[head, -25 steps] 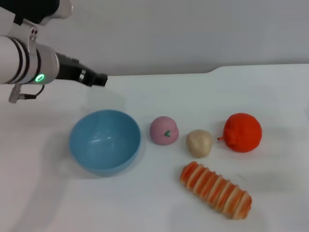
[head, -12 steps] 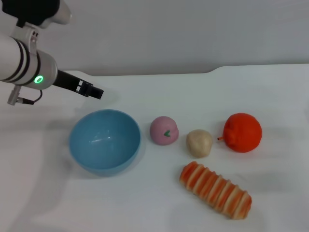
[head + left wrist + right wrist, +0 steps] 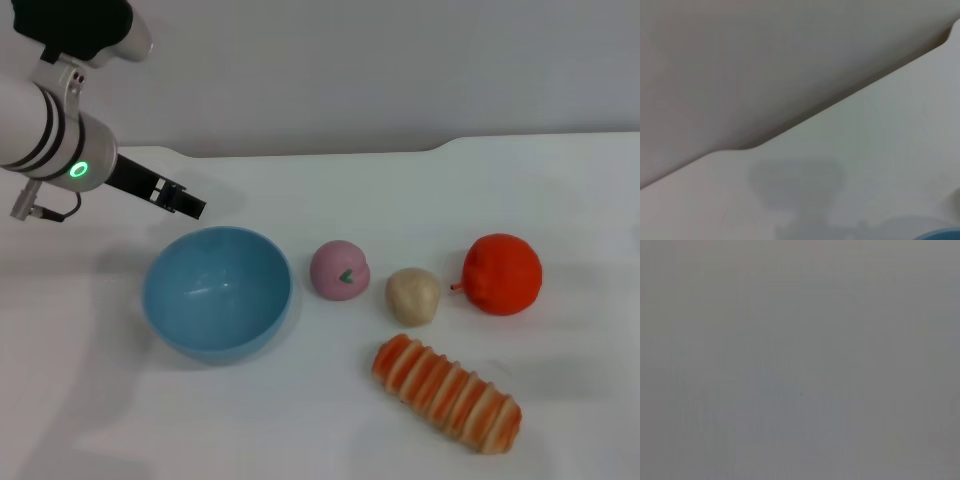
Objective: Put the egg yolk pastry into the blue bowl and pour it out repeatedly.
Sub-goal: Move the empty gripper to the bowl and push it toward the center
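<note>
The egg yolk pastry (image 3: pixel 413 296), a small pale beige lump, lies on the white table (image 3: pixel 330 420) right of centre. The blue bowl (image 3: pixel 217 292) stands upright and empty left of centre; a sliver of its rim shows in the left wrist view (image 3: pixel 946 235). My left gripper (image 3: pixel 190 207) hangs above the table just behind the bowl's far left rim, apart from it, with nothing seen in it. My right gripper is out of view; the right wrist view shows only plain grey.
A pink round bun with a green mark (image 3: pixel 340 269) lies between bowl and pastry. An orange fruit (image 3: pixel 502 273) sits right of the pastry. A long orange-and-cream striped bread (image 3: pixel 446 393) lies in front. The table's far edge (image 3: pixel 330 155) meets a grey wall.
My left arm has come down and drawn back to the left, bringing the gripper closer to the bowl's far rim. The objects on the table have not moved.
</note>
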Controlling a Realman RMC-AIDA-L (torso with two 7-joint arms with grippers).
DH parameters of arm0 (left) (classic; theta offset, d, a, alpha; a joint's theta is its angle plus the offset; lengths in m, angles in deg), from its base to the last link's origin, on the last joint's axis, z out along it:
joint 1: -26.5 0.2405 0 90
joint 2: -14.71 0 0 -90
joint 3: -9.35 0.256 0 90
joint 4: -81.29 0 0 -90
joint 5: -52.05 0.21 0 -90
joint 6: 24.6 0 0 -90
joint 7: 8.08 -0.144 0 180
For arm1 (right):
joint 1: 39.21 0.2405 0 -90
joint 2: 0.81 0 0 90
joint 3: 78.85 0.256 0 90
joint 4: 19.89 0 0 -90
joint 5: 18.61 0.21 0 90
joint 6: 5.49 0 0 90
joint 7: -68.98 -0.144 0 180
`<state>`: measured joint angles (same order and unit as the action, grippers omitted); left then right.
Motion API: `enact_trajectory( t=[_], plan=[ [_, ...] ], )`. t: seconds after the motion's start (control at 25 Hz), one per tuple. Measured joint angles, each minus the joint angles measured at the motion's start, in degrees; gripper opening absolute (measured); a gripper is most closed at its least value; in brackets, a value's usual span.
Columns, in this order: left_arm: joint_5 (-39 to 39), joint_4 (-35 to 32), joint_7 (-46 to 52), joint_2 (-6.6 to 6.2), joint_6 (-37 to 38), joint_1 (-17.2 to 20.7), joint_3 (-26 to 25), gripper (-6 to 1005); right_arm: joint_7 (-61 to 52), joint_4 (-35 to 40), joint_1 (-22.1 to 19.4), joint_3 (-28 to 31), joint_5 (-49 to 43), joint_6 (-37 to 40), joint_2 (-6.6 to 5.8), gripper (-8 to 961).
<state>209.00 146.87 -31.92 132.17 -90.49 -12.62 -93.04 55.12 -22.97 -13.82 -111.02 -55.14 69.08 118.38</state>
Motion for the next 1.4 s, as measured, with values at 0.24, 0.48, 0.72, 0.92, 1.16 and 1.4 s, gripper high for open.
enact_trajectory(
  t=[0.24,0.48,0.72,0.92,1.16,1.4],
  plan=[
    [0.7,-4.2,0.0,-0.07,0.1,-1.6,-0.7,800,0.0,0.0,0.0,0.0,0.0,0.0,0.00,765],
    [2.3,-5.6,0.0,-0.10,-0.8,-2.5,-1.2,799,0.1,0.0,0.2,0.0,0.1,0.0,0.00,765],
    [3.3,-6.7,-0.3,-0.23,-1.8,-3.1,-2.6,799,0.0,0.0,0.2,0.0,0.0,0.0,0.00,765],
    [3.6,-6.8,-0.4,-0.13,-2.8,-3.0,-2.5,798,0.0,0.0,0.3,0.0,0.0,0.0,0.00,766],
    [3.6,-7.6,-1.1,-0.15,-4.0,-3.0,-2.6,798,0.0,0.0,0.3,0.0,0.0,0.0,0.00,766],
    [3.6,-10.2,-1.1,-0.06,-3.4,-3.4,-2.4,798,0.0,0.2,0.4,0.0,0.0,0.3,-0.01,765]
  ],
)
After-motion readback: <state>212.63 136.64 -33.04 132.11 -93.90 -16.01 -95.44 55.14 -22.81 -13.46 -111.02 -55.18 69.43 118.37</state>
